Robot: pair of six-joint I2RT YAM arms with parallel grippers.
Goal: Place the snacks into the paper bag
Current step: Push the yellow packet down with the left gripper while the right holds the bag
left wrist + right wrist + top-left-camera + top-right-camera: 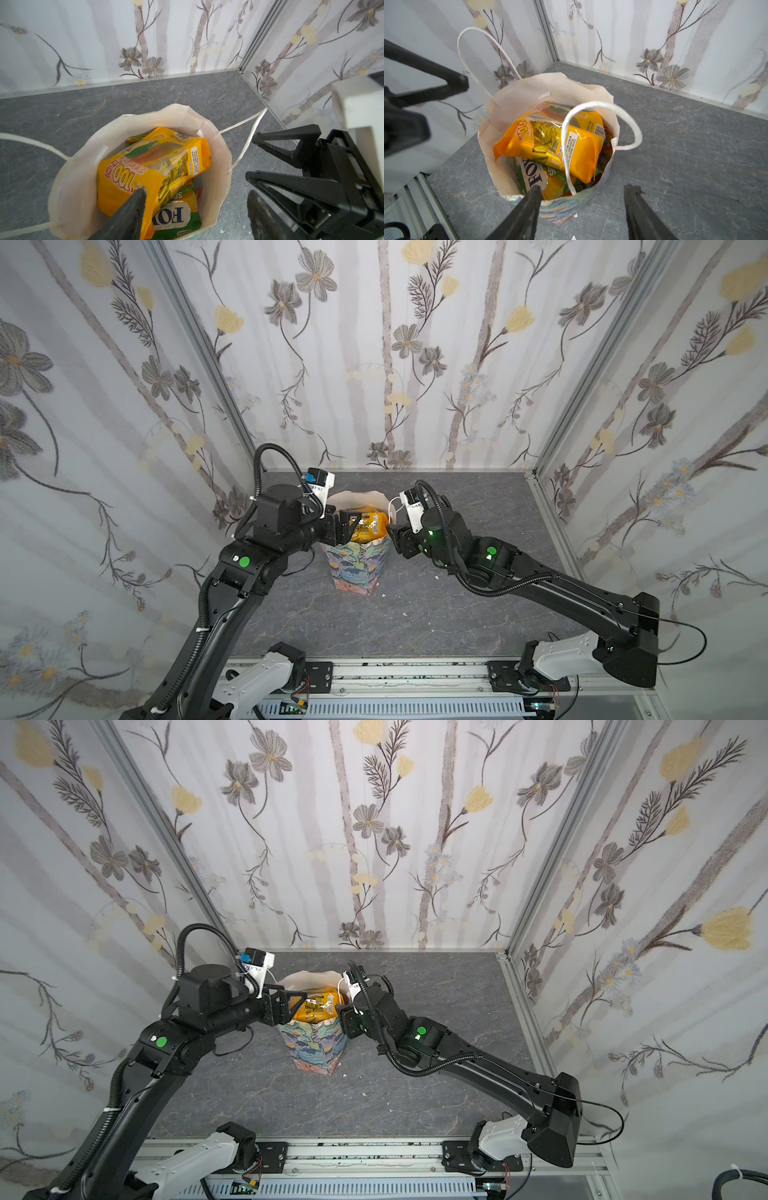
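Floral-papered walls (374,344) on three sides, over a grey marbled table (415,614). No loose packet shows on the table in either top view.

**Paper bag** (358,568): upright at mid-table, mouth open, white inside. It has two white cord handles. One handle (600,105) arches over the mouth on the right arm's side. The other handle (473,28) stands up at the opposite rim.

**Snacks:** all those seen lie inside the bag, piled close to the rim.
- A yellow packet (149,164) lies tilted on top.
- A green-and-orange "FOX'S" packet (174,216) sits beneath it.
- The rest are mostly hidden.

**Left gripper** (197,192): jaws partly apart, gripping nothing. Both fingers are above the bag at its left side, neither inside the mouth.

**Right gripper** (584,187): jaws apart and empty, at the near rim, just beside the arched handle.

**Hazards, as judged:**
- The left gripper hovers above the bag's left rim. A low sideways move could drag the rim and tip the light bag.
- A finger could hook the crinkly yellow packet and lift it back out.
- The right gripper could snag the arched cord as it leaves and pull the bag over.
- The top packet sits high, so a jolt could spill it.
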